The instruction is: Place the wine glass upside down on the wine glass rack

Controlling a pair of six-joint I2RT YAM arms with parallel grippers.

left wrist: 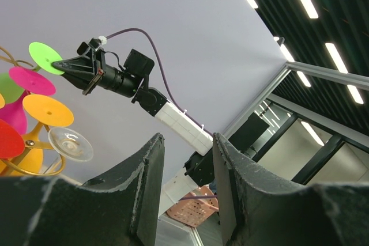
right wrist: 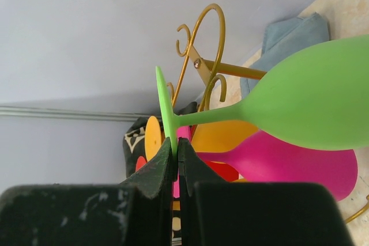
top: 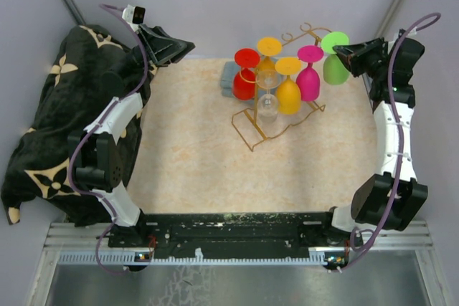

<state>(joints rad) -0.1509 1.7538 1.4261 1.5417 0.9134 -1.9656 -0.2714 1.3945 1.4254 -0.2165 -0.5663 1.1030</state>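
The gold wire wine glass rack (top: 276, 123) stands at the back middle of the table. Red (top: 244, 85), orange (top: 288, 94), pink (top: 309, 80) and clear (top: 267, 104) glasses hang on it upside down. My right gripper (top: 344, 52) is shut on the flat foot of a green wine glass (top: 335, 68), held bowl-down just right of the rack's curled loop ends (right wrist: 202, 44). In the right wrist view the green foot (right wrist: 164, 108) is pinched between the fingers (right wrist: 176, 159). My left gripper (top: 179, 46) is open and empty at the back left, pointing toward the rack (left wrist: 26, 142).
A black patterned cloth (top: 57, 112) is draped over the table's left side. A blue-grey folded cloth (top: 228, 80) lies behind the rack. The tan table surface (top: 201, 155) extends in front of the rack.
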